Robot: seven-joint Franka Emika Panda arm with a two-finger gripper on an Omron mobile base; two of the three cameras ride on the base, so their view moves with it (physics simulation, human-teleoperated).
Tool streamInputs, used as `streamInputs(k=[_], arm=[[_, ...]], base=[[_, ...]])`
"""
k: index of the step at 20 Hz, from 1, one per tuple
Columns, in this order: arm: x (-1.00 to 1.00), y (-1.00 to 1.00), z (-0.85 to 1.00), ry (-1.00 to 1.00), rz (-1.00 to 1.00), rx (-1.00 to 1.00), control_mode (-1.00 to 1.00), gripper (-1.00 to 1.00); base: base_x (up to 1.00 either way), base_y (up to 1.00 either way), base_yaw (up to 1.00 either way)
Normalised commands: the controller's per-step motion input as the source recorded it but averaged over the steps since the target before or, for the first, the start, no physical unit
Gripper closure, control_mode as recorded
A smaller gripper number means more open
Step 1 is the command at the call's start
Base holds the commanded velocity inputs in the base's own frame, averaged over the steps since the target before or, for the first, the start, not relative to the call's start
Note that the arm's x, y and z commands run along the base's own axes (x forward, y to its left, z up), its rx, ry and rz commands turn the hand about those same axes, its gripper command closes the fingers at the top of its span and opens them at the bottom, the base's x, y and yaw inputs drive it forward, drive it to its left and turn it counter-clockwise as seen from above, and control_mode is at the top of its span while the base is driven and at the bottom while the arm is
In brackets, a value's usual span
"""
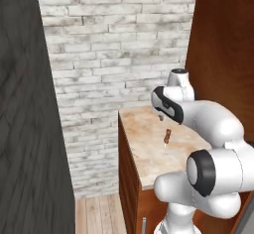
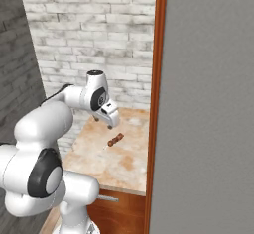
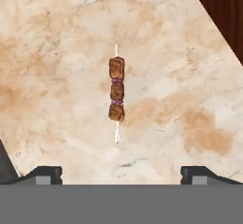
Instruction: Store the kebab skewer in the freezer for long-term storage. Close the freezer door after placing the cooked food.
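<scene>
1. Kebab skewer [image 3: 116, 93] lies flat on the marble counter [image 3: 57, 76], alone, nothing touching it. Three brown meat chunks w/ thin purple bits between, pale stick poking out both ends.
2. Hand view looks straight down on it: skewer runs top to bottom, centred between the two dark fingertips [image 3: 45, 173] at the bottom corners.
3. Gripper [image 2: 110, 124] hangs above the counter, apart from the skewer, jaws spread wide, nothing between them.
4. No writing, brand or label readable anywhere — counter, wall and cabinets all plain.
5. Left base view: skewer [image 1: 167, 136] sits mid-counter, just below the gripper [image 1: 160, 117]; white arm bulks over the counter's right side. Dark grey panel [image 1: 25, 129] fills the left edge, wood floor [image 1: 96, 213] below.
6. Right base view: skewer [image 2: 115, 139] lies at a slant, near the counter's middle; big flat grey panel [image 2: 208, 109] covers the right half, w/ a brown wood edge [image 2: 156, 104] beside it.
7. Both base views show the white brick wall [image 1: 114, 44] behind the counter; hand view instead gives a dark brown wood corner [image 3: 223, 9] at upper right.
</scene>
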Motion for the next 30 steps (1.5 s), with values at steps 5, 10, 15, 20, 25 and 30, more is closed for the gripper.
streamInputs(k=[5,10,15,20,25,30], arm=[[0.00,-0.07,-0.55,-0.04,0.00,0.01,-1.00,-1.00],[0.04,0.00,-0.47,-0.01,0.00,-0.02,-1.00,-1.00],[0.01,-0.04,-0.14,-0.02,0.00,0.00,-1.00,-1.00],[0.01,-0.16,-0.28,0.02,0.00,0.00,-1.00,-1.00],[0.14,0.00,-0.15,0.00,0.00,0.00,-1.00,-1.00],[0.29,0.00,-0.01,0.00,0.00,0.00,-1.00,-1.00]], base=[[0.00,0.00,0.00],[0.00,0.00,0.00],[0.00,0.00,0.00],[0.00,0.00,0.00],[0.00,0.00,0.00],[0.00,0.00,0.00]])
